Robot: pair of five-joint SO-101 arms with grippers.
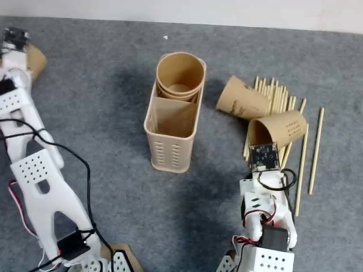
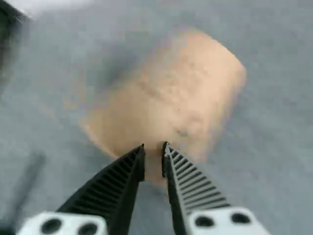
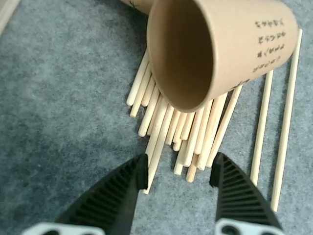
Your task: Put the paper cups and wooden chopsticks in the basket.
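The tan slotted basket [image 1: 170,136] stands mid-table, with stacked paper cups [image 1: 180,73] in its far compartment. To its right, two paper cups [image 1: 243,97] [image 1: 281,129] lie on their sides over a pile of wooden chopsticks [image 1: 278,99]; the nearer cup [image 3: 220,44] opens toward my right gripper. That right gripper [image 3: 178,171] is open just above the near ends of the chopsticks [image 3: 181,132]. At the far left another paper cup [image 1: 35,59] lies on its side. My left gripper [image 2: 153,147] is nearly closed, passing over this cup [image 2: 176,98] at its near edge.
Loose chopsticks [image 1: 316,150] lie apart at the right of the pile. Black cable [image 1: 68,153] runs across the left arm's base. Grey carpet lies bare in front of the basket and between the two arms.
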